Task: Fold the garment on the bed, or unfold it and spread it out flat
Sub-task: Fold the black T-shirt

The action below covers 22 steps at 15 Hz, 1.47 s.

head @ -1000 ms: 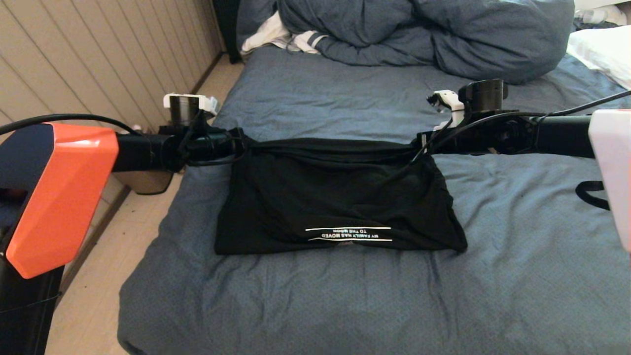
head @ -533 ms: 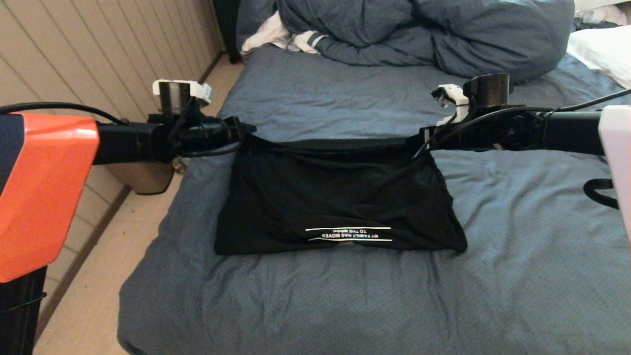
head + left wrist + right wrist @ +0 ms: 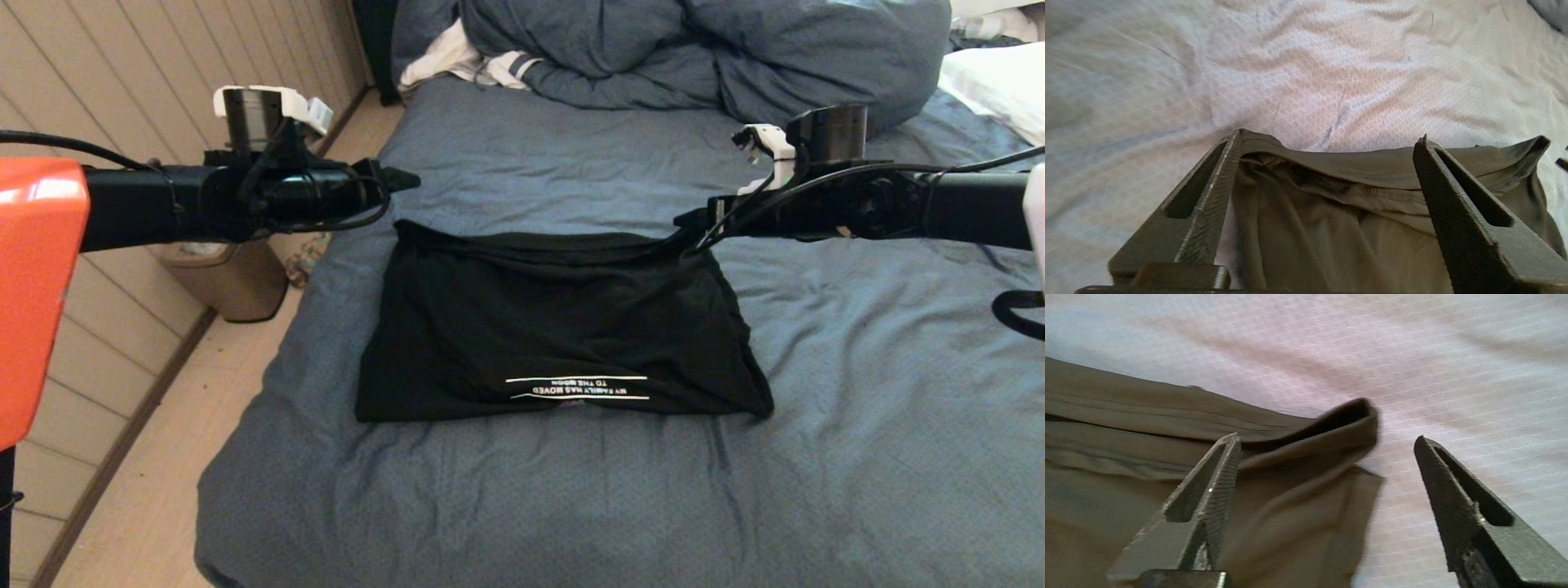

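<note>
The big bed with its wrinkled slate-blue sheet [image 3: 522, 506] filled the scene, a bulky blue duvet [image 3: 735, 57] heaped at the far end with a white, stripe-cuffed cloth [image 3: 482, 64] tucked beside it. In the middle lay the black short-sleeved T-shirt [image 3: 555, 327], folded into a wide rectangle, white lettering showing along its near edge. And there went the release! A second earlier both claws had been clamped on the far fold, holding it taut; now the left claw [image 3: 400, 180] stood wide, lifted clear above the shirt's far left corner, and the right claw [image 3: 686, 220] stood wide too, just over the far right corner. The fold had dropped and settled on the sheet. That looked like one fold completed, with the shirt resting free for the next pass.
</note>
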Available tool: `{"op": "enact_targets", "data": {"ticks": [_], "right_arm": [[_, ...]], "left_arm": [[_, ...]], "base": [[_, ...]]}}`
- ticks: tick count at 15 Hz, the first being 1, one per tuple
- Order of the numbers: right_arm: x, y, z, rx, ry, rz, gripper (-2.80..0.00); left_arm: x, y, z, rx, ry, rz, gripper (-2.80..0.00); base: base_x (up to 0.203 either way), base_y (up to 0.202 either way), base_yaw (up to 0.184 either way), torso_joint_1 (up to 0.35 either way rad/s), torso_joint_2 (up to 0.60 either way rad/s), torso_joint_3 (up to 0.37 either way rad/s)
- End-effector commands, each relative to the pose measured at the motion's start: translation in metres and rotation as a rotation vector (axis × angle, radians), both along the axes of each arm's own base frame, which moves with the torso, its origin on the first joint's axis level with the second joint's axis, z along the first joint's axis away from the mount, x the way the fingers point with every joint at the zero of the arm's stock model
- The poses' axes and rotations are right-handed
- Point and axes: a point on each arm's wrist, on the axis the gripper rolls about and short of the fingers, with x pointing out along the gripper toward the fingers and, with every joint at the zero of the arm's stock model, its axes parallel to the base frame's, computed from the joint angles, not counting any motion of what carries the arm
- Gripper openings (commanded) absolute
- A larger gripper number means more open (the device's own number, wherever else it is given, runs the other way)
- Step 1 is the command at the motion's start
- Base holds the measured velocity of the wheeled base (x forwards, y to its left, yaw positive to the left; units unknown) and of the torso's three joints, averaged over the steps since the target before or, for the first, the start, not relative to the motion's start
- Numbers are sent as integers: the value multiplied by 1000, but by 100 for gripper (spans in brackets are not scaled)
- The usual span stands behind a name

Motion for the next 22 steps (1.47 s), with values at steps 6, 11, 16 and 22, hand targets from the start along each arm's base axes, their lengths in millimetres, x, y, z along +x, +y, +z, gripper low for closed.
{"op": "enact_targets", "data": {"ticks": [6, 11, 16, 22], "right_arm": [[-56, -8, 22, 134, 301, -14, -280], [-74, -10, 9, 119, 473, -33, -280], [-58, -9, -12, 112, 521, -34, -280], [-56, -10, -25, 58, 553, -2, 0]], "left_arm": [[-52, 21, 24, 19, 256, -35, -280], [-72, 36, 15, -21, 479, -139, -280], [-46, 32, -14, -4, 509, -137, -280], [-36, 31, -27, 63, 482, -156, 0]], "base": [[0, 0, 0, 0, 0, 0], [0, 0, 0, 0, 0, 0], [0, 0, 0, 0, 0, 0], [0, 0, 0, 0, 0, 0]]}}
